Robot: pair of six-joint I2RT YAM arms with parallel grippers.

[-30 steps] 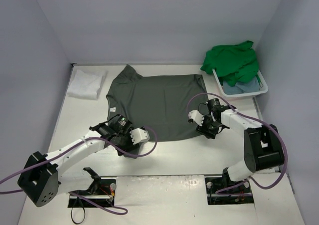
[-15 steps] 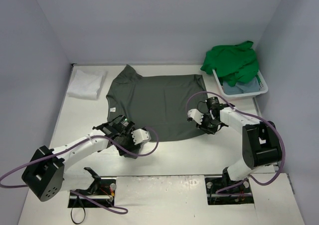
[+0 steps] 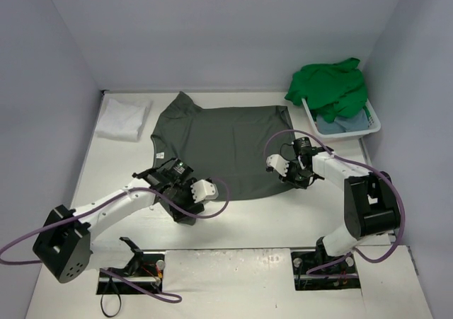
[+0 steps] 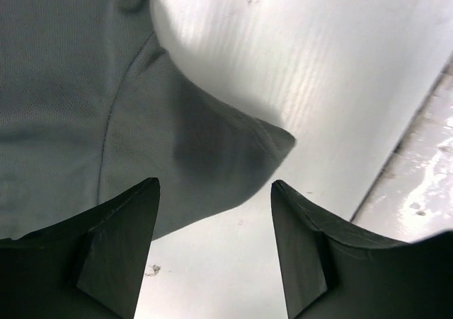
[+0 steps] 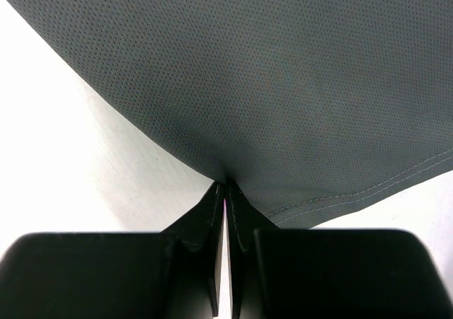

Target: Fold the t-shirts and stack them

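Observation:
A dark grey-olive t-shirt (image 3: 219,146) lies spread flat on the white table. My right gripper (image 3: 289,175) is at its near right corner. In the right wrist view its jaws are shut (image 5: 225,186) on the shirt's edge (image 5: 283,85), and the cloth puckers at the tips. My left gripper (image 3: 177,190) hovers at the shirt's near left. In the left wrist view it is open (image 4: 214,184) over the sleeve (image 4: 205,149), with nothing between its fingers (image 4: 127,220). A folded white t-shirt (image 3: 122,117) lies at the back left. A bright green t-shirt (image 3: 329,85) is heaped over a light blue one (image 3: 340,124).
The white plastic basket (image 3: 374,121) holding the green and blue shirts stands at the back right by the wall. Grey walls close the table on three sides. The table's near edge (image 4: 417,121) runs just beyond the sleeve.
My right gripper has closed on the shirt's near right edge. My left gripper has shifted right toward the sleeve and opened a little wider.

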